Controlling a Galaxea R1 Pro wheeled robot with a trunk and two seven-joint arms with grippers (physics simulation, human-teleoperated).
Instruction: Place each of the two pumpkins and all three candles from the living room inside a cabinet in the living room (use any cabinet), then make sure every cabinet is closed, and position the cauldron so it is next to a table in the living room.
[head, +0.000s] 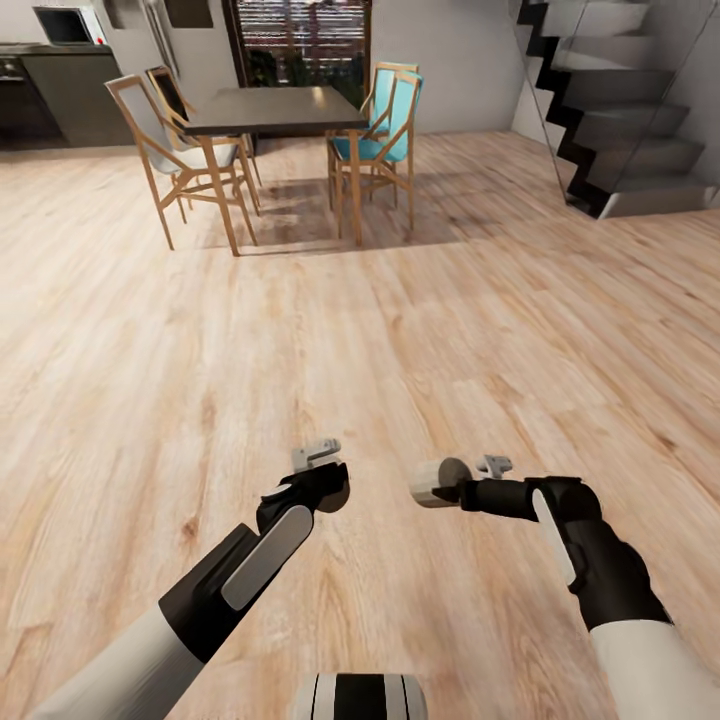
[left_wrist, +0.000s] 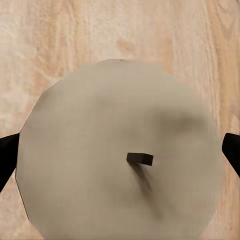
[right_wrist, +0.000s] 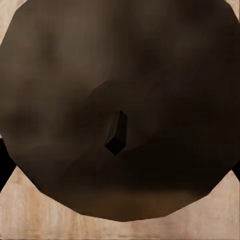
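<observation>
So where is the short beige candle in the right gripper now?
In the head view, the short beige candle sits in the right gripper, low and right of centre, above the wooden floor.

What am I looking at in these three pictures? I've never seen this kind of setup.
This is a simulated wheeled robot with two arms, seen by its own cameras. The big picture comes from its head, looking down over both arms at a wooden floor; a dining table with chairs and a staircase stand beyond.

The other two pictures come from cameras near each hand, looking along the fingers. The left hand is closed on a candle: the pale round disc with a small dark wick, close to the lens. The right hand grips another candle, a stubby beige cylinder lying sideways; its wrist camera shows that candle's end in shadow, so it looks dark brown.

The floor near the arms looks bare.
</observation>
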